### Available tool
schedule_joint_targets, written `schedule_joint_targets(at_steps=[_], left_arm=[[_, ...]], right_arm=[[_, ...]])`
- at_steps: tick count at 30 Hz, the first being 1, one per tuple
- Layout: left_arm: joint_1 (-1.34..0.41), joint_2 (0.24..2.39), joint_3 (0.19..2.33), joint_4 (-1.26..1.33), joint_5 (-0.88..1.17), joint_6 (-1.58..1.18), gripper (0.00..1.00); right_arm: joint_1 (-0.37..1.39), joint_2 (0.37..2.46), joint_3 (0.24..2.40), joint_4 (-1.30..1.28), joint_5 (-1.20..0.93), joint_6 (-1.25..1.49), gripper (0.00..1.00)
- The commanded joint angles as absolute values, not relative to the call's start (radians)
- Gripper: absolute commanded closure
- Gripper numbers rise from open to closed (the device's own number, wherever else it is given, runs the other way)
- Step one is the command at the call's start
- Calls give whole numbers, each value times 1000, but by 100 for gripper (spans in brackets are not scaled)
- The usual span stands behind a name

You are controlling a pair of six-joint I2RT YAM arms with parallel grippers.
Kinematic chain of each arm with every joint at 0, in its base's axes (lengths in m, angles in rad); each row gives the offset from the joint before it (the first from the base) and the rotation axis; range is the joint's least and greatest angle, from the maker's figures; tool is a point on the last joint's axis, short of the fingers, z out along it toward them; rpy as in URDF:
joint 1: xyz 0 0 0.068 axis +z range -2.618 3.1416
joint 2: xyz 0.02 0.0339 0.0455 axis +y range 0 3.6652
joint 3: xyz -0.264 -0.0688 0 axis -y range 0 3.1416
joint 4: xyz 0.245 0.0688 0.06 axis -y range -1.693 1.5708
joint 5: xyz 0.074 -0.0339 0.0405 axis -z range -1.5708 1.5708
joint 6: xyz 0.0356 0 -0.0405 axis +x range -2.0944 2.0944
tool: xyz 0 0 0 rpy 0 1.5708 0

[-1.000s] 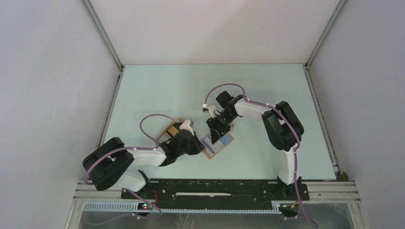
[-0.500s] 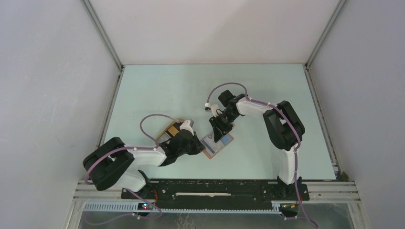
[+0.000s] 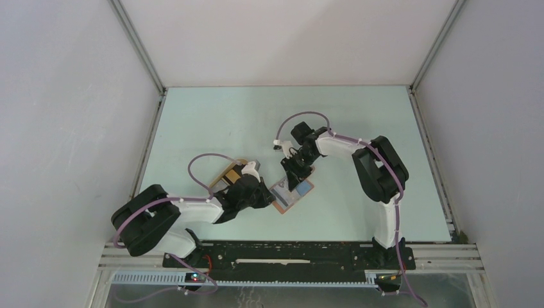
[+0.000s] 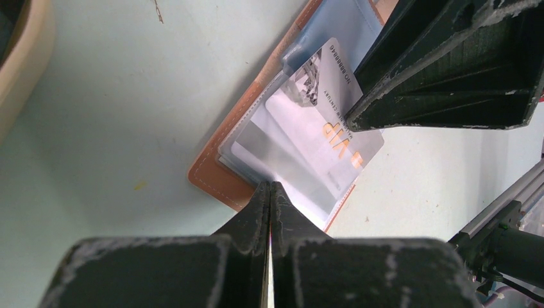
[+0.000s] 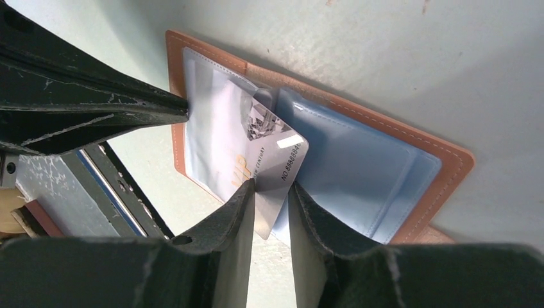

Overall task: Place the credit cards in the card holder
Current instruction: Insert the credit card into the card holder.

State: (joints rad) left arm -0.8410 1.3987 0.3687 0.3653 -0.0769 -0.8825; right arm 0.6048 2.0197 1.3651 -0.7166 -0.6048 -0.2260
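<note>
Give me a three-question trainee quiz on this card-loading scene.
1. True or false: the card holder lies folded shut.
2. Which word does the silver card bear? A) VIP B) GOLD C) BANK
3. Which gripper is shut, with its tip at the holder's edge?
Key: 1 false, it lies open; 2 A; 3 the left gripper.

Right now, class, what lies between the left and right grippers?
A silver card, partly tucked into the open card holder's sleeve; the left wrist view shows it.
</note>
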Motion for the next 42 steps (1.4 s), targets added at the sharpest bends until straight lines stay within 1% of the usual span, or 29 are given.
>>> schedule_joint_targets(at_steps=[1,6,15,18,25,33,38,42], left_arm=[[-836,1414,401,350,-91,-870,99],[-834,1413,399,353,-92,-870,99],[-835,1402,386,373,-91,-870,98],[-834,1391,377,386,-92,-871,96],[-833,1352,347,405,-94,-878,87],[-836,1309,334,368,-99,-882,83],[-835,1265,341,272,-124,-877,84],[-836,1240,349,219,-132,-875,89]], right_arm=[[638,2018,1375,-715,-555,-243,66],[653,2031,1381,-722,-569,-244,68],[678,2034,1381,-730,-637,-267,68],[678,2037,1382,-732,-649,-272,68],[652,2043,1380,-732,-643,-272,66],[632,2045,1380,-733,-652,-272,65],[630,2047,1380,-732,-650,-271,65],[630,2047,1380,-731,-653,-271,66]])
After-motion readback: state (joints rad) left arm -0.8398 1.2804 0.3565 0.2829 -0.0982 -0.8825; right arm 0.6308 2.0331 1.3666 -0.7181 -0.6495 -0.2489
